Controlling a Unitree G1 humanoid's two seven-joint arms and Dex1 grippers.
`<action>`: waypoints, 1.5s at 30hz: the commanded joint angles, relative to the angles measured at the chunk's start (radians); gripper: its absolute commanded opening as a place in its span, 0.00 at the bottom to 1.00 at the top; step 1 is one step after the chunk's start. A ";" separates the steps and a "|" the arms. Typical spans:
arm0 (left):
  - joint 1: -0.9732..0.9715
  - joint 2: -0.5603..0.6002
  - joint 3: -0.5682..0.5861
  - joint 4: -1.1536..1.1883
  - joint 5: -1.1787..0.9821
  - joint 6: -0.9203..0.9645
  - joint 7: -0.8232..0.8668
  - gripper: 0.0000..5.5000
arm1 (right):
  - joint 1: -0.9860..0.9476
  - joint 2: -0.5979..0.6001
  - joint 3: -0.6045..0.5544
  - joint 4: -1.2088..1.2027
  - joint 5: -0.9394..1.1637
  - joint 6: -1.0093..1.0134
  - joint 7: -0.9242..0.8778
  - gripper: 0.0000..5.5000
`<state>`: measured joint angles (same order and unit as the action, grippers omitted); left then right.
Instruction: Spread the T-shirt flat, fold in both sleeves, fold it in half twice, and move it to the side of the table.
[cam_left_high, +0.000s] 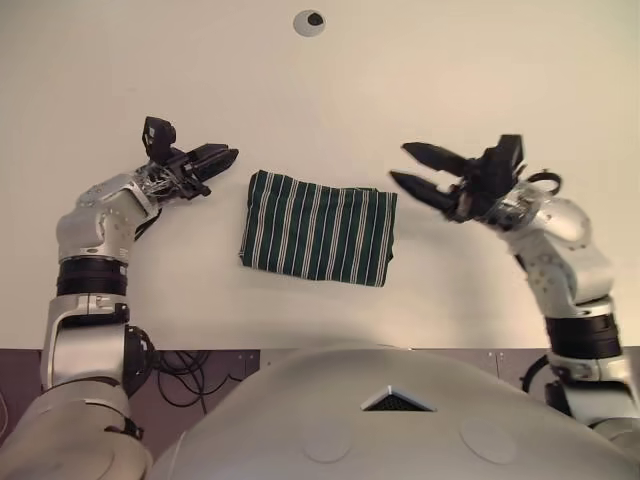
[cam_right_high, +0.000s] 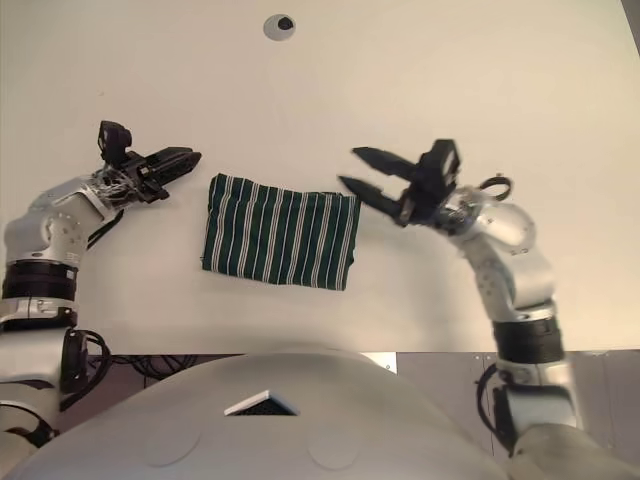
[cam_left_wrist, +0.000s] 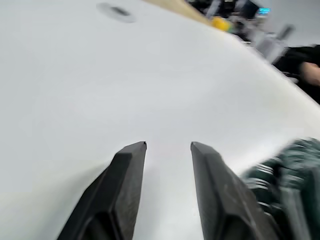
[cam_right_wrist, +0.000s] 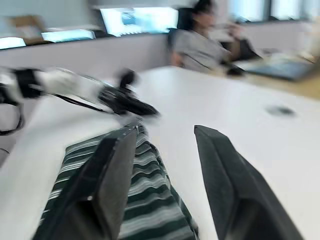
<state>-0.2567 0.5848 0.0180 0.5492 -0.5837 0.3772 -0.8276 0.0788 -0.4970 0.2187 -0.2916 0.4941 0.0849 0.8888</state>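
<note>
While the folded T-shirt (cam_left_high: 318, 228) lies on the table (cam_left_high: 480, 70) between both pincers, the left gripper (cam_left_high: 228, 156) sits beside one edge, fingers slightly apart — a gap plain from its wrist camera, scarcely from the head — and the right gripper (cam_left_high: 398, 162) gapes wide beside the opposite edge.

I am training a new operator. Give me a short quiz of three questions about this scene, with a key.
1. True or false: the shirt lies folded on the table.
2. The right hand is: A) shut on the shirt; B) open, holding nothing; C) resting on the shirt's middle.
3. Fill in: the shirt lies ___ the left hand and the right hand.
Key: 1 true; 2 B; 3 between.
</note>
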 joint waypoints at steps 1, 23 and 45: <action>-0.101 -0.119 0.095 0.157 0.113 -0.282 0.239 0.29 | -0.021 0.067 0.311 0.114 -0.525 -0.102 -0.177 0.39; 0.091 -0.706 0.078 -0.104 0.110 -1.015 0.240 0.29 | -0.178 0.420 -0.335 0.664 -0.559 -0.647 -1.052 0.39; -0.020 -0.569 0.045 0.369 0.566 -1.552 0.454 0.29 | -0.164 0.416 -0.087 0.922 -1.081 -1.123 -1.393 0.39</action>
<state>-0.3196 -0.0092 0.0611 0.8607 -0.0270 -1.1524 -0.3894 -0.1234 -0.0602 0.1208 0.5613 -0.5815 -1.0254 -0.4907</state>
